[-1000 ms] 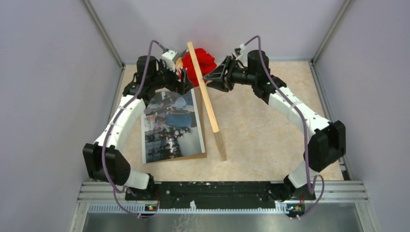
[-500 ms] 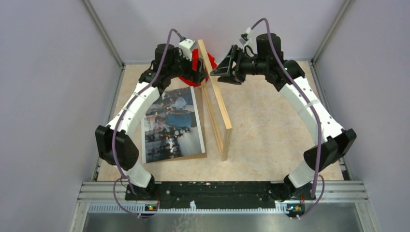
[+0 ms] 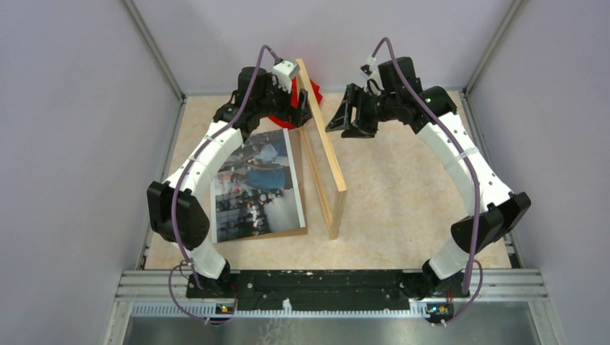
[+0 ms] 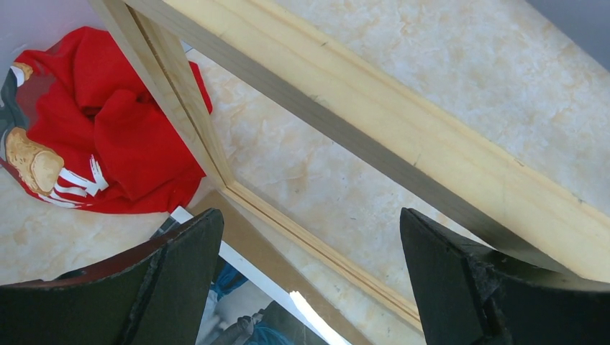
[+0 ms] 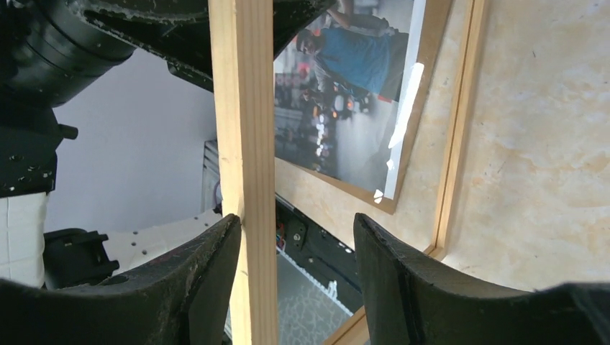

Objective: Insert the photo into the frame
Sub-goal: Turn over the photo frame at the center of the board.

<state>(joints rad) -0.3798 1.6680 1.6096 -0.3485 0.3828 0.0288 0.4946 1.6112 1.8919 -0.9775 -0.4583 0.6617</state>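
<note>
The frame stands on one long edge on the table, tilted, between the two grippers. The left gripper, its fingers spread wide, sits at the frame's far upper corner; whether it touches the rail cannot be told. The right gripper, jaws only partly open, hovers just beside the frame's opposite face. The photo lies flat on a brown backing board, just left of the frame's lower rail. A red cloth lies behind the frame.
</note>
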